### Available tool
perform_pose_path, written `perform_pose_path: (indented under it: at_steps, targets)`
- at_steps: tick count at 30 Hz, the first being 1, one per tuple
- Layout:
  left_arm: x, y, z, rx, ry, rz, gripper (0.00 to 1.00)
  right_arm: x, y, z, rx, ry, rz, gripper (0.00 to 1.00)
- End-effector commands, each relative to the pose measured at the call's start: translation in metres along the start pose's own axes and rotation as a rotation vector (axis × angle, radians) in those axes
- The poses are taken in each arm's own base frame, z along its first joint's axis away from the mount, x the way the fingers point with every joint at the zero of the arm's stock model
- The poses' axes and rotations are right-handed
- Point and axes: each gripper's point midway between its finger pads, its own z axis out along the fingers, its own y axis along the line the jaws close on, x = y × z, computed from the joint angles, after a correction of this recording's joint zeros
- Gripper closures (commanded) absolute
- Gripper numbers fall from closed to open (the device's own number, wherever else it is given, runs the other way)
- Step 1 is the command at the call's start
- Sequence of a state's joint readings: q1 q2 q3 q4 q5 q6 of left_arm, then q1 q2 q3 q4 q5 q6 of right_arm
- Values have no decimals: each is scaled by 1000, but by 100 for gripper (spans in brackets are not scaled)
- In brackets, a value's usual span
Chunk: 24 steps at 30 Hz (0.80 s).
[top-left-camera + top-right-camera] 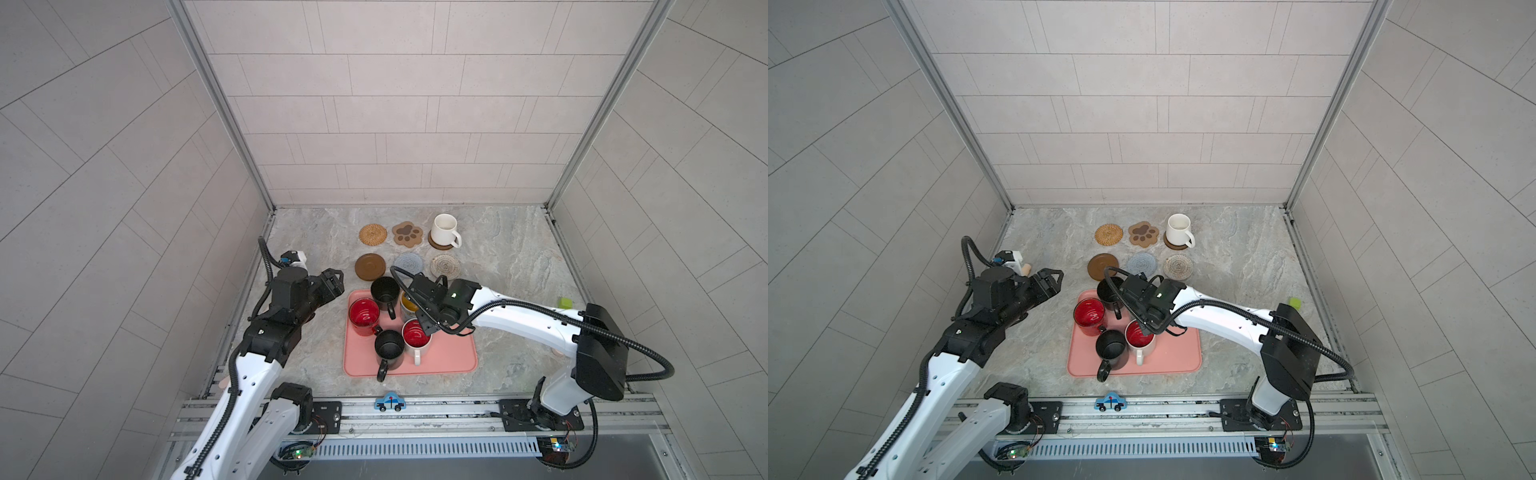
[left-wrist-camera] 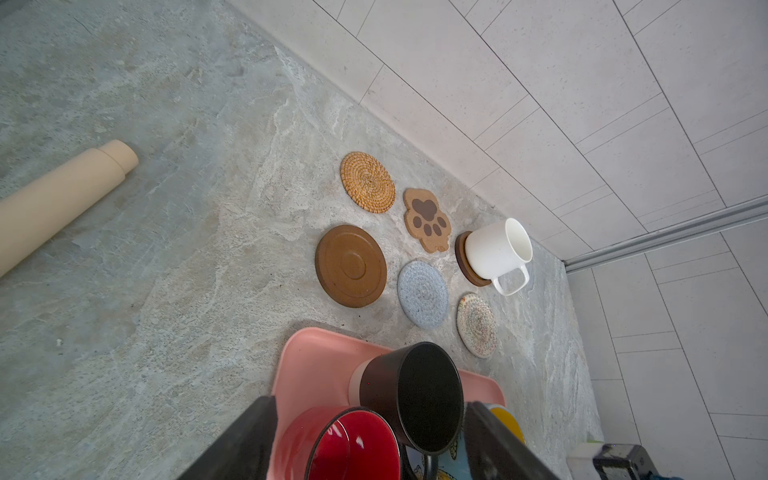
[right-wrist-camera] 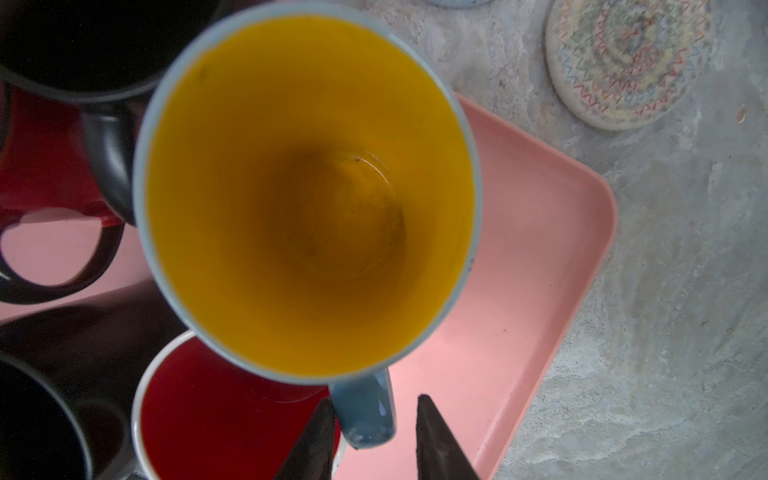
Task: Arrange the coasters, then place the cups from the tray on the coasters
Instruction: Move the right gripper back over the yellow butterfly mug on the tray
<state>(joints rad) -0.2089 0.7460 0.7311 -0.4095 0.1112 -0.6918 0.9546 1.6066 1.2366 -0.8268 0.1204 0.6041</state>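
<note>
The right pincer (image 3: 376, 399) hangs straight over the blue mug (image 3: 311, 187). The mug stands upright, yellow inside showing, on the back right part of the tray (image 3: 540, 249), which lies by the middle of the table's (image 1: 498, 257) front edge. The mug's handle (image 3: 365, 411) juts toward the right arm (image 1: 519, 316), and the pincer's two fingers (image 3: 436, 440) straddle it, partly open. One finger looks to be against the handle and a gap shows at the other, so I judge nothing is clamped yet. The right arm is plainly the nearer. The left pincer (image 1: 334, 282) hovers wide open and empty toward the table's left edge.

Crowding is the worry. The white mug (image 3: 216, 415) with red inside sits just beside the handle, under one finger. A black mug (image 1: 384, 291) crowds the opposite side. A straight lift should clear both.

The cream crochet coaster (image 3: 627, 62) lies bare just past the tray's back right corner, probably the shortest trip. Toward the table's back edge, a cream mug (image 1: 444, 228) already sits on a dark wooden coaster (image 1: 438, 246).
</note>
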Motion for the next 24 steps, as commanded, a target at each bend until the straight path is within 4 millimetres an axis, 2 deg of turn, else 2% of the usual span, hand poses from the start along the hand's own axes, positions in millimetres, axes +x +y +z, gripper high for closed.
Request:
perform_pose_path:
  at_steps: [1,11,17,24]
  targets:
    - [-2,1,0,-2,-13,-13,22,0,-8,1,59,-5,17,65]
    - [-1,1,5,-4,-4,-15,22,0,-17,3,84,-4,9,67]
    - [-5,-1,3,0,-14,-21,22,2,-4,8,-3,20,-75,67]
    - [-6,-1,2,4,-21,-27,22,2,-7,14,-37,40,-127,66]
